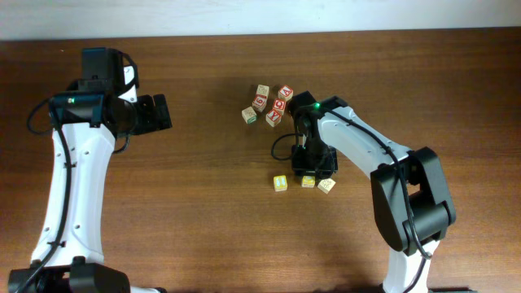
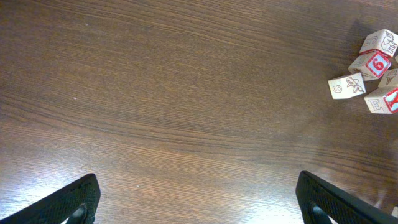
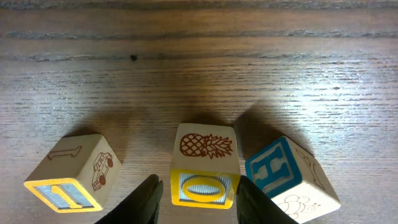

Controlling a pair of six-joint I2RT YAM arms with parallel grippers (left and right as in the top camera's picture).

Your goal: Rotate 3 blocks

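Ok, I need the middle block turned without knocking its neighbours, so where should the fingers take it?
Take the middle block by its two side faces, either side of the yellow O, coming in the way the right gripper points. It sits square between those fingers, with a gap to the car block and a narrower one to the tilted H block.

Readable stuff: the wooden cube with a car drawing [image 3: 73,173] has a yellow-framed 1, plus a brown 1 on top. The wooden cube with a pineapple drawing [image 3: 205,165] shows a yellow O, maybe a zero. The wooden cube with a blue-framed face [image 3: 289,177] says H. The red-framed wooden cube [image 2: 375,64] and the pale beige wooden cube [image 2: 347,86] each show a 6.
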